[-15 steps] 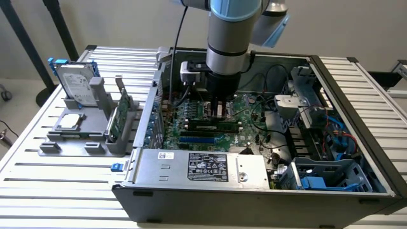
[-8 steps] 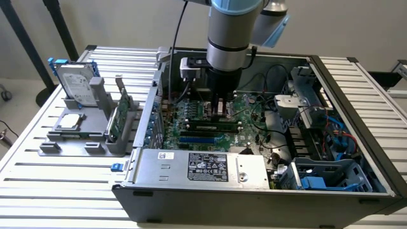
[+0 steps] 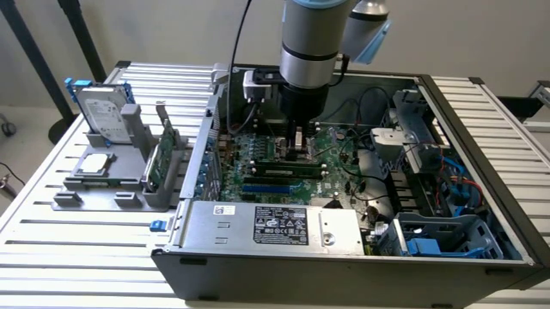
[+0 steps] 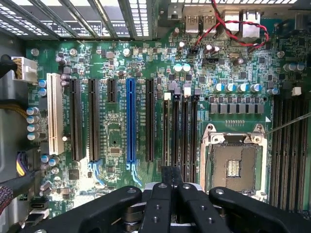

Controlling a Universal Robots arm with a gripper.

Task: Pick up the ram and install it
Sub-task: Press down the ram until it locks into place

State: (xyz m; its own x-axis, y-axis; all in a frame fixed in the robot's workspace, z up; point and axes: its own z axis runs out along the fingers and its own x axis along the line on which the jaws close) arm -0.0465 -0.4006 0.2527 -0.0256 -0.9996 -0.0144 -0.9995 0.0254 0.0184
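Observation:
The ram (image 3: 288,170), a narrow green stick with black chips, stands on edge in a slot on the motherboard (image 3: 257,151) inside the open computer case. My gripper (image 3: 297,152) points straight down over the board, just above and slightly behind the ram's middle. In the wrist view the black fingers (image 4: 160,204) are pressed together, so the gripper (image 4: 171,180) is shut over the black memory slots (image 4: 180,131). I cannot tell whether the tips touch the ram's top edge.
A grey holder (image 3: 112,193) at the exterior view's left carries a hard drive in a blue frame (image 3: 103,112), a chip (image 3: 93,164) and a green expansion card (image 3: 169,154). The power supply (image 3: 275,225), cables (image 3: 378,187), a blue drive cage (image 3: 442,241) and the CPU socket (image 4: 233,165) crowd the case.

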